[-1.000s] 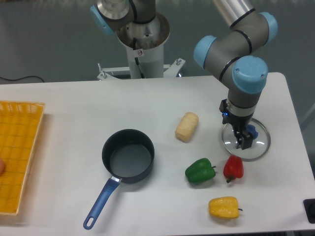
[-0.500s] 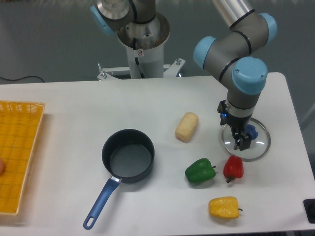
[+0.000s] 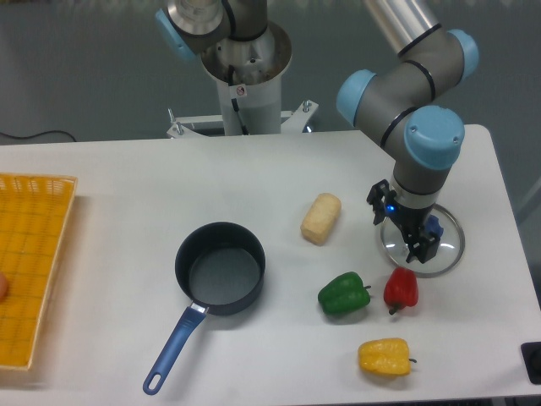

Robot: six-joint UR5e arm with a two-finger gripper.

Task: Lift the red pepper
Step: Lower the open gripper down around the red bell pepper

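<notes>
Hanging above the glass lid, the gripper points down, and its fingers are apart; it holds nothing. The red pepper lies on the table just below and in front of the gripper, not touched. It looks light, stiff and glossy, so probably slippery; I would take it across the wide middle of the body, not at the dark stem. The green pepper sits near on one side, the yellow pepper further front. The table edge on the other side is near, so a straight descent seems safest.
</notes>
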